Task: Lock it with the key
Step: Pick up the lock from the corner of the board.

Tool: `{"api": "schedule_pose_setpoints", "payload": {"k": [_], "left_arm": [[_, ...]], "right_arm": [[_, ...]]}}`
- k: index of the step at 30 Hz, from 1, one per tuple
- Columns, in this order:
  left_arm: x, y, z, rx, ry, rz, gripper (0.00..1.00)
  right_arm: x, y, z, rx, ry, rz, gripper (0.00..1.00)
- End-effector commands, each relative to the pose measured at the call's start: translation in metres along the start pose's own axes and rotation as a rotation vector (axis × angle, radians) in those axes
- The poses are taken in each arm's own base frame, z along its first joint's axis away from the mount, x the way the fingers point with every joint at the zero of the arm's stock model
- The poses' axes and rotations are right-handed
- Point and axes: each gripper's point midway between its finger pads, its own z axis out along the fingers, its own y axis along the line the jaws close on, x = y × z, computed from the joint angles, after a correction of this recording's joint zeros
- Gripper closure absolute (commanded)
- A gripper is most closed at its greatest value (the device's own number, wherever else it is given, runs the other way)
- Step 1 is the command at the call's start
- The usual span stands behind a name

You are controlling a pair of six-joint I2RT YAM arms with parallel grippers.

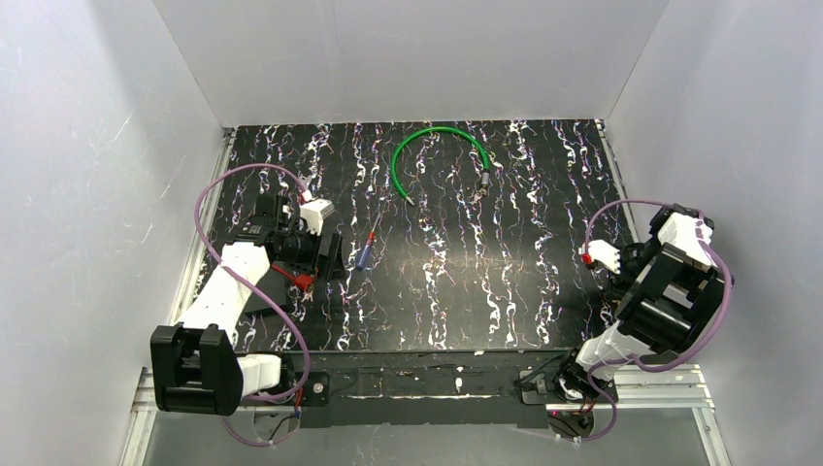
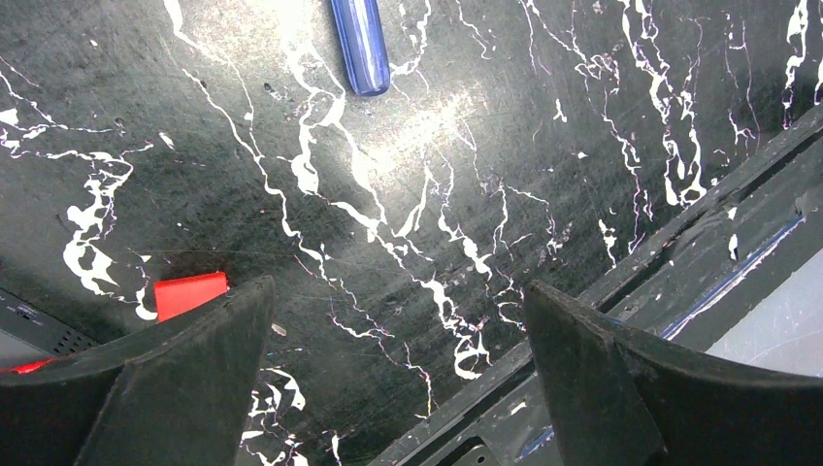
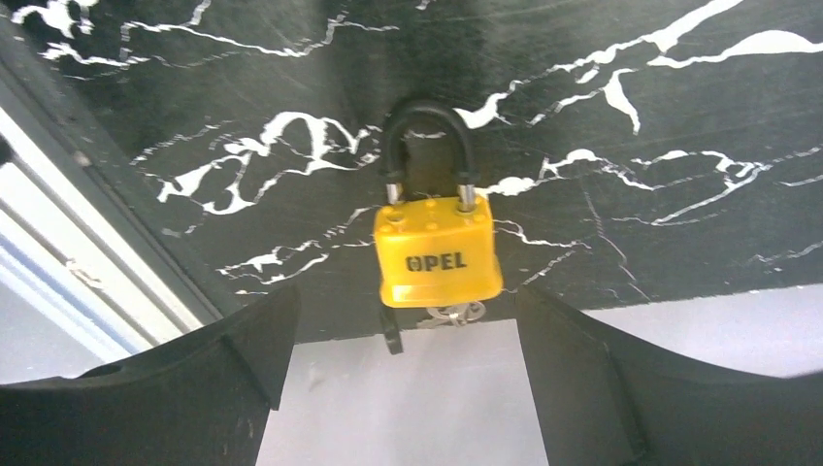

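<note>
From where I stood, the lock (image 3: 439,252) lay flat on the dark marbled tabletop (image 3: 679,146), at the border where the black surface met a pale one, on the right side of the workspace. In the overhead view I could not find it, because the right arm covered that corner. The right end effector (image 3: 408,309) hung just over it with its two fingers (image 3: 243,349) wide apart and nothing gripped. The yellow body sat between the two fingers and a little ahead of them, touching neither. The long axis of the lock ran straight away from this end effector: the dark shackle (image 3: 427,112) pointed to the far side, and the bottom end faced the fingers. At that near end the small silvery key (image 3: 454,313) showed, touching the body, and it seemed to sit in the keyhole, though I could not tell how deep. I also could not tell if the shackle was latched. The left end effector (image 2: 398,291) was also spread open and empty, well apart from the lock, above bare tabletop with a blue screwdriver (image 2: 361,44) ahead of it and a red piece (image 2: 191,294) beside one finger. In my judgement the right arm was much the nearer one, and the coming move depended on reaching the key from the near end.
</note>
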Motion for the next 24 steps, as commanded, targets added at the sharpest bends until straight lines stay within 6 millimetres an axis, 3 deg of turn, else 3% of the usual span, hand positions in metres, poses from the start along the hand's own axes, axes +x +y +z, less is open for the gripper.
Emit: {"api": "schedule_pose_setpoints", "payload": {"k": [1, 9, 17, 21, 24], "left_arm": [[-0.009, -0.008, -0.006, 0.03, -0.017, 0.028, 0.01], [-0.01, -0.008, -0.006, 0.031, -0.021, 0.028, 0.01], [-0.01, -0.007, -0.006, 0.027, -0.025, 0.027, 0.01], [-0.011, -0.007, -0.006, 0.024, -0.026, 0.025, 0.01], [-0.01, -0.007, -0.007, 0.02, -0.028, 0.028, 0.01]], "right_arm": [[0.007, -0.008, 0.008, 0.015, 0.019, -0.023, 0.11], [0.006, -0.005, 0.024, 0.008, 0.006, -0.036, 0.15], [0.003, -0.006, 0.033, 0.014, -0.015, -0.022, 0.44], [-0.003, -0.011, 0.032, 0.043, -0.045, -0.019, 0.45], [-0.005, -0.011, 0.032, 0.05, -0.052, -0.02, 0.35]]}}
